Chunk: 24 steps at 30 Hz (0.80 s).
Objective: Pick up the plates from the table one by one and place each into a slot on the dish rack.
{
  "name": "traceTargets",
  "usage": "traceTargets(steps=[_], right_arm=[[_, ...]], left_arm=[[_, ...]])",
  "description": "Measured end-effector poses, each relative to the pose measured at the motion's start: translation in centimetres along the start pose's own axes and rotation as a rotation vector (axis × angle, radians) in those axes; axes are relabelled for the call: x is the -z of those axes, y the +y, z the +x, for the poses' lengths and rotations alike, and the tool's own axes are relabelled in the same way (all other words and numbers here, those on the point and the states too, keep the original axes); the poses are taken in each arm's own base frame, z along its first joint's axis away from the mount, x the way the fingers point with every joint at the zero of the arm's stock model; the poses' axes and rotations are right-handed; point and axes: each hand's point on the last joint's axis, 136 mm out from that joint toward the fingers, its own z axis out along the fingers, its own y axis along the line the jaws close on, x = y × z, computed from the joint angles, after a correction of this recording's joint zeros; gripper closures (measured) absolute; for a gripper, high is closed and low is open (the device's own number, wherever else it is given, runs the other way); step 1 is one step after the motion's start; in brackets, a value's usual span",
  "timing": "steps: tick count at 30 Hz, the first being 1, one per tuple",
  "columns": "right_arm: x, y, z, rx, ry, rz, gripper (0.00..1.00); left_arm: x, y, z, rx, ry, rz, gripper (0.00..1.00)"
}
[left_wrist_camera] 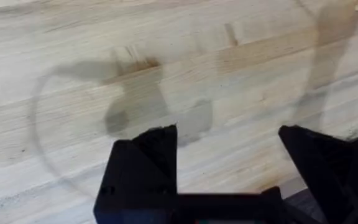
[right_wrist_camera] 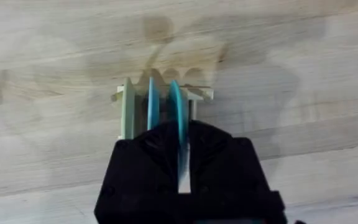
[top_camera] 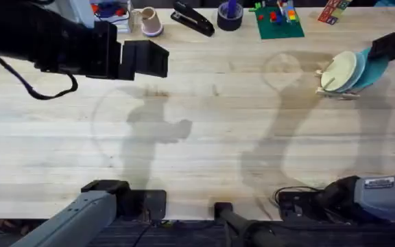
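The dish rack stands at the far right of the table, and in the right wrist view its wooden frame shows end-on. A pale yellow plate and a light blue plate stand upright in its slots. Beside them a turquoise plate stands on edge in the rack, with my right gripper shut on its rim. My left gripper hangs open high over the bare far-left part of the table, holding nothing.
Along the far edge lie a black stapler, a dark round holder with a purple thing in it, a green baseplate with small bricks and a pale cup. The arm bases sit at the near edge.
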Motion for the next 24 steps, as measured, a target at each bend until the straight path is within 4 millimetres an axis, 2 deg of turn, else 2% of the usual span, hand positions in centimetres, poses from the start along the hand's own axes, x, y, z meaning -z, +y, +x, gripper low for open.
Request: traceTargets(steps=[10,16,20,24], right_arm=[[0.0,0.0,0.0,0.0,-0.001,-0.003,0.874],[0.1,0.1,-0.1,0.001,-0.003,-0.002,0.827],[1.3,0.1,-0.5,0.006,-0.035,0.008,0.815],[4.1,0.5,-0.7,0.013,-0.081,0.023,0.812]], left_arm=[[0.0,0.0,0.0,0.0,0.0,0.0,0.007],[0.0,0.0,0.0,0.0,0.0,0.0,0.008],[0.0,0.0,0.0,0.0,0.0,0.0,0.008],[0.0,0.0,0.0,0.0,0.0,0.0,0.008]])
